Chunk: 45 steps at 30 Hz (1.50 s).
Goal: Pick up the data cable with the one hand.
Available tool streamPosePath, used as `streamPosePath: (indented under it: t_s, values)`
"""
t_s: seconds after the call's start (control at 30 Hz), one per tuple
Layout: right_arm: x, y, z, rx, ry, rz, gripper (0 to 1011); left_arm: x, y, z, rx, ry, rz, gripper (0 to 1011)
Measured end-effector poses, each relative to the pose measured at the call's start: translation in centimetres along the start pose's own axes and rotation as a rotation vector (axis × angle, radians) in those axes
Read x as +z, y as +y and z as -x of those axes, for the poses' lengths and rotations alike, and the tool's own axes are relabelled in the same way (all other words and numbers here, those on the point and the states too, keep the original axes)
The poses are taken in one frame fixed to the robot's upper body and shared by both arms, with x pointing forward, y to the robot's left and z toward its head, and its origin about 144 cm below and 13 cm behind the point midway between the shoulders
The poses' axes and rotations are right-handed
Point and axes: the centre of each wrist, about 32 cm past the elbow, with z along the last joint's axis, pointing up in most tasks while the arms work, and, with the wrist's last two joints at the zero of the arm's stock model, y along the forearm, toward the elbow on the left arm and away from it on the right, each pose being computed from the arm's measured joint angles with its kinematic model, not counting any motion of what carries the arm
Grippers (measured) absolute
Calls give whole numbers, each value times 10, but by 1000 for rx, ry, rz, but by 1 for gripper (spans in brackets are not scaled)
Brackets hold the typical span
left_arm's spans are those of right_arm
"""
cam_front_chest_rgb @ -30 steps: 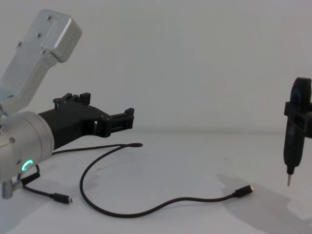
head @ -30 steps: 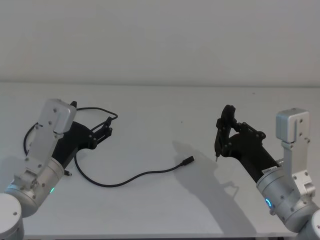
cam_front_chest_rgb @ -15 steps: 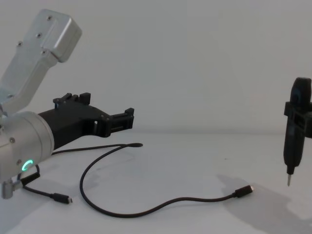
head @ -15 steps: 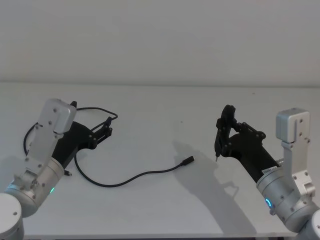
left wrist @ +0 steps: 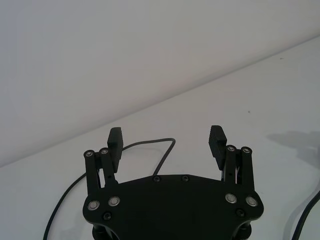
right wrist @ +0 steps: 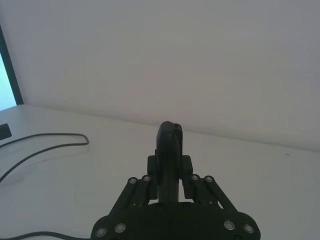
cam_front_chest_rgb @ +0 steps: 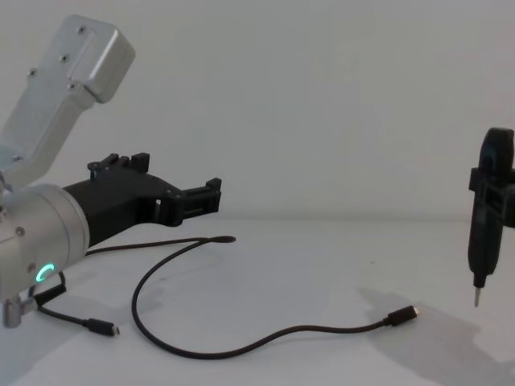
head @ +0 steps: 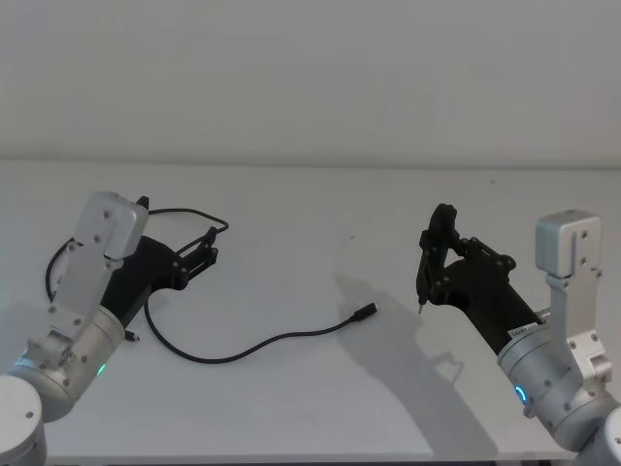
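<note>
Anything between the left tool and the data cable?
Nothing visible. The left tool hangs open just above the far loop of the data cable on the table; the right tool, shut on a pen-like tool, sits well off to the side.

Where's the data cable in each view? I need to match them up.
Head view: data cable lies centre-left.
Chest view: cable across the lower middle.
Left wrist view: cable beyond the open left gripper.
Right wrist view: cable to the robot's left of the right gripper's pen tool.
Shared landmark: its sharp bend.
</note>
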Motion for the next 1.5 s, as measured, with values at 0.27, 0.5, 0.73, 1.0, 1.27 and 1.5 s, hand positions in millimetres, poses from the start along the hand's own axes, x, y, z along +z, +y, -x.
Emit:
streamPosePath:
  t_s: [0.27, 0.5, 0.73, 1.0, 1.27, 1.5]
  values:
    - [0, 0, 0, 0, 0, 0, 274, 0, 0, 0, 0, 0, 0, 1000]
    - [0, 0, 0, 0, 0, 0, 274, 0, 0, 0, -1, 0, 0, 1001]
    - [0, 0, 0, 0, 0, 0, 275, 3, 1, -3, -44, -17, -1, 1000]
    - [0, 0, 0, 0, 0, 0, 274, 7, 4, -11, -135, -48, -13, 1000]
    - [0, 0, 0, 0, 0, 0, 275, 12, 7, -26, -253, -87, -37, 1000]
    - [0, 0, 0, 0, 0, 0, 275, 18, 6, -49, -383, -132, -91, 1000]
